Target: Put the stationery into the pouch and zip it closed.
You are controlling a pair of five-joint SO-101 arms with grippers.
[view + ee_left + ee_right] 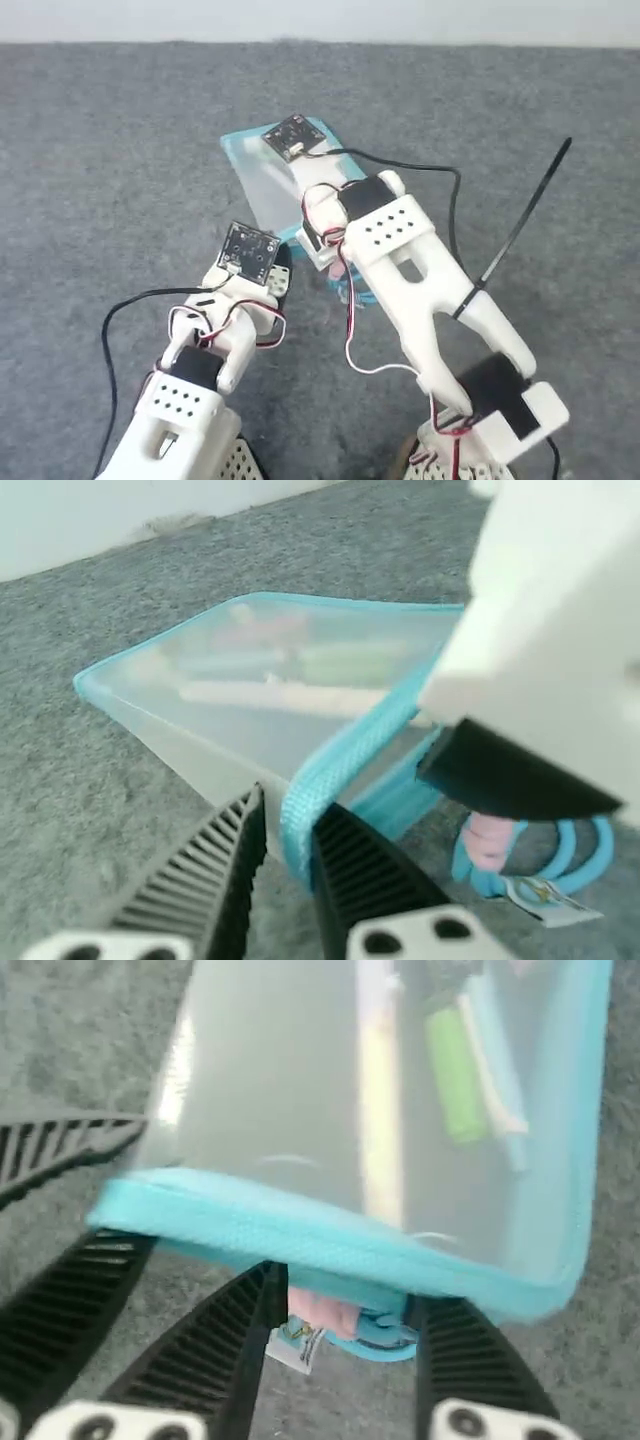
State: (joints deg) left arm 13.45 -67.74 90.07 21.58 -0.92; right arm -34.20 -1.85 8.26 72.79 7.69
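From above, the right part of the pouch (258,180) is covered by the white right arm (400,250), but I can see the pouch's whole pale left side with a teal border over the grey, felt-like table (100,150). The wrist views show more. It is a flat, frosted plastic pouch (250,710) edged in woven teal tape, its near end held up off the felt. The stationery (300,670) inside is only a set of smeared shapes behind the plastic. There is a green stick (455,1075), a long whitish one (270,695) and something pinkish (265,630), and I can't say what any of them is. The left gripper (290,865) is pinched tight on the teal zip tape (340,755) at the pouch's near end, its black ribbed fingers (360,875) pressing the fabric from both sides. The right arm's body (540,630) blocks the rest of that end. The right gripper (350,1290) is at the same near edge of the pouch (290,1110). Its ribbed fingers (230,1350) stand apart, with the pink pull (320,1315) lying between them against one finger. I can't tell whether they press on it. A teal cord loop (590,845) and a small printed tag (545,900) hang from the pull (487,842) just off the felt.
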